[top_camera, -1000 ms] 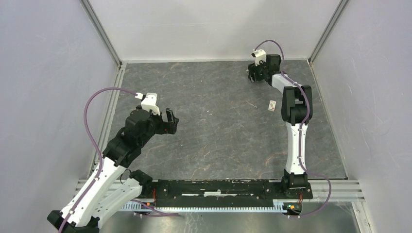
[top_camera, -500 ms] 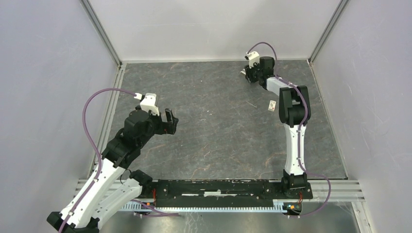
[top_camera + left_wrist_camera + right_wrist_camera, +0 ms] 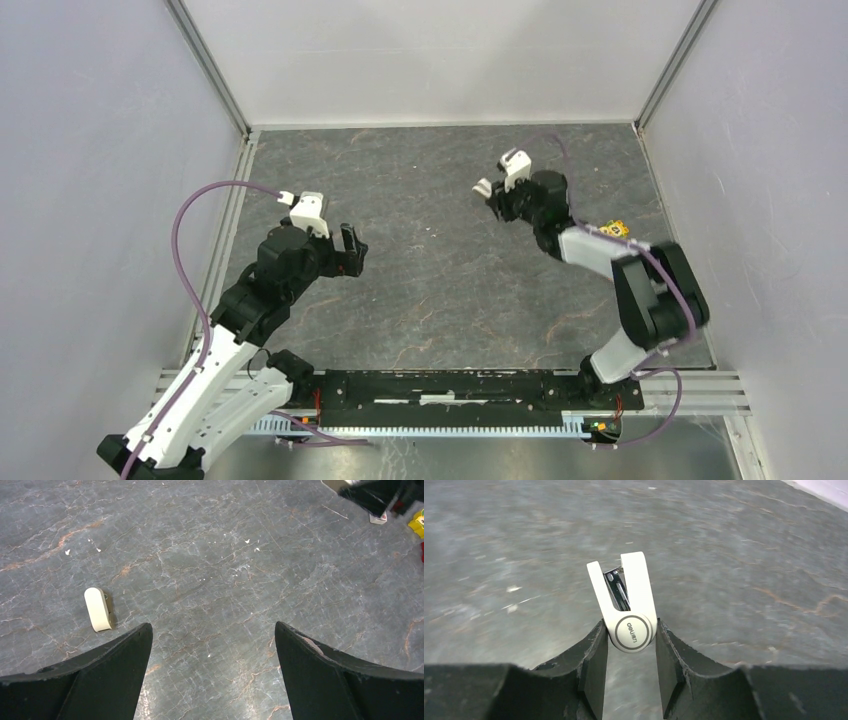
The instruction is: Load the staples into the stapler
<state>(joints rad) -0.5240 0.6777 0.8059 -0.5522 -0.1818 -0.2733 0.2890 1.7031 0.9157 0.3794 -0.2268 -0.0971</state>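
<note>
The white stapler (image 3: 631, 630) hangs above the table, its two arms spread in a V. My right gripper (image 3: 630, 626) is shut on its round hinge end; from above, the stapler (image 3: 483, 187) shows at that gripper (image 3: 497, 200), right of centre. The staples' small whitish box with a red mark (image 3: 378, 518) lies at the upper right of the left wrist view, with a thin pale strip (image 3: 335, 512) on the table beside it. The right arm hides the box in the top view. My left gripper (image 3: 211, 625) is open and empty over bare table at the left (image 3: 352, 250).
A small cream oblong piece (image 3: 98, 609) lies on the table left of my left fingers. A yellow cube (image 3: 613, 228) sits by the right forearm, also visible in the left wrist view (image 3: 417, 522). Grey walls and metal rails (image 3: 232, 215) enclose the stone-patterned table.
The right arm has swung from the far right corner toward the middle and folded back, its jaws closing on the stapler and carrying it. The left arm has stayed still.
</note>
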